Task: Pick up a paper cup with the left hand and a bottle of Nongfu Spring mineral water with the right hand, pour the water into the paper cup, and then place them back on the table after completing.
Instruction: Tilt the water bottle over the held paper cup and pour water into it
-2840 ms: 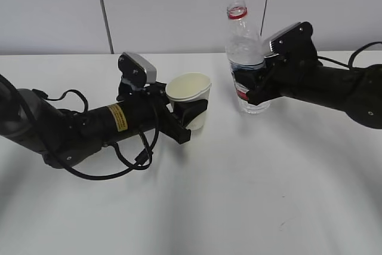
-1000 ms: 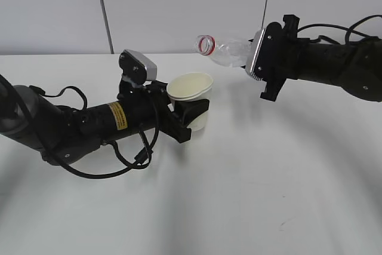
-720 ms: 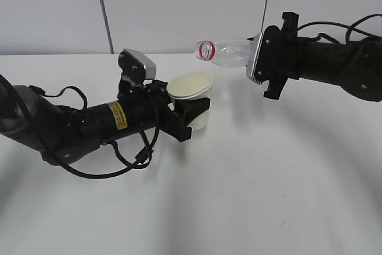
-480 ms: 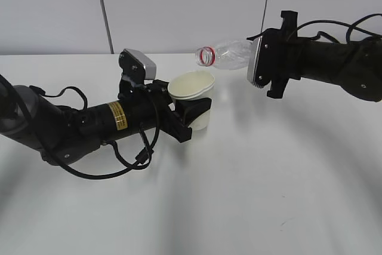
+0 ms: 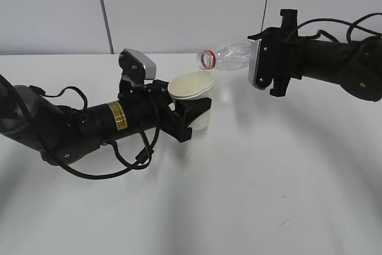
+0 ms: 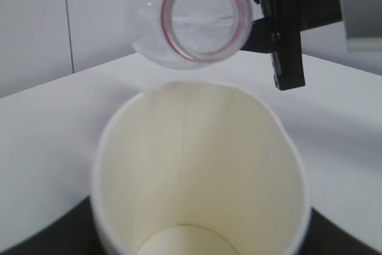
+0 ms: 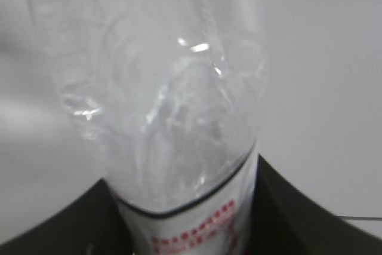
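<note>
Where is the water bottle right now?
The bottle lies tipped sideways in the air, held by the right claw, its red-ringed mouth just above and behind the paper cup in the exterior view.

A pale grey panelled wall point(image 5: 179, 10) rises behind, evenly lit.

Robot test bench, lab-type setting.
A plain white table point(image 5: 239, 195) is backed by bare grey wall panels point(image 5: 179, 10) divided by dark seams; two cabled black arms are mounted across it.
</note>
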`<state>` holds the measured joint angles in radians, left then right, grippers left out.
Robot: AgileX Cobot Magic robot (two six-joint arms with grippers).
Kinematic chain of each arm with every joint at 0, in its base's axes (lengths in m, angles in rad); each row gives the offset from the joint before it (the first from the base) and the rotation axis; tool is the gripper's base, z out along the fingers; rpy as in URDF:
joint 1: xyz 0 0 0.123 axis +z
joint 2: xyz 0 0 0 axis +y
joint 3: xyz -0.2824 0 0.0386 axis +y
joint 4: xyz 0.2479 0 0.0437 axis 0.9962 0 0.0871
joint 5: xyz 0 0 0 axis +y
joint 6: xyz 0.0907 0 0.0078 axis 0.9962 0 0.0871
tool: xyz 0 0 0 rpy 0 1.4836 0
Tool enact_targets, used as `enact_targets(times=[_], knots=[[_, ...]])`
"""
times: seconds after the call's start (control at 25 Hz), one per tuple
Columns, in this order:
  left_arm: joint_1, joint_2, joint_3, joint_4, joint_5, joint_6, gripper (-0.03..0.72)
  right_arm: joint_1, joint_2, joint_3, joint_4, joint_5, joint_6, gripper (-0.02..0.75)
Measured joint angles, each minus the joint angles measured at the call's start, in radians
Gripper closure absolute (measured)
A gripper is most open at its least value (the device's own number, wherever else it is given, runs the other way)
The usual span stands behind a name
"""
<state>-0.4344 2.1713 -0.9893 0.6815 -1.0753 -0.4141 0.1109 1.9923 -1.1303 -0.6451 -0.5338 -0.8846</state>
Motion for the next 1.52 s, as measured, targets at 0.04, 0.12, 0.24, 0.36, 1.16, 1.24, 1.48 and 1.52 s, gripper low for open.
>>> enact_targets(times=[0.04,0.12,0.24,0.36,1.16,1.24,1.48,1.52], knots=[[0.0,0.0,0.0,0.0,0.0,0.0,0.307,0.0,0.0,-0.002,0.003,0.0,-0.004,0.396],[0.0,0.0,0.0,0.0,0.0,0.0,0.307,0.0,0.0,-0.005,0.008,0.0,-0.023,0.396],[0.0,0.0,0.0,0.0,0.0,0.0,0.307,0.0,0.0,-0.01,0.009,0.0,-0.034,0.396],[0.0,0.0,0.0,0.0,0.0,-0.001,0.307,0.0,0.0,-0.019,0.01,0.0,-0.043,0.396],[0.0,0.0,0.0,0.001,0.0,-0.001,0.307,0.0,0.0,-0.024,0.088,-0.031,-0.195,0.397],[0.0,0.0,0.0,0.002,0.0,-0.001,0.307,0.0,0.0,-0.024,0.088,-0.031,-0.202,0.397],[0.0,0.0,0.0,0.002,0.0,-0.001,0.307,0.0,0.0,-0.024,0.091,-0.032,-0.215,0.397],[0.0,0.0,0.0,0.002,0.0,-0.001,0.307,0.0,0.0,-0.024,0.091,-0.034,-0.217,0.397]])
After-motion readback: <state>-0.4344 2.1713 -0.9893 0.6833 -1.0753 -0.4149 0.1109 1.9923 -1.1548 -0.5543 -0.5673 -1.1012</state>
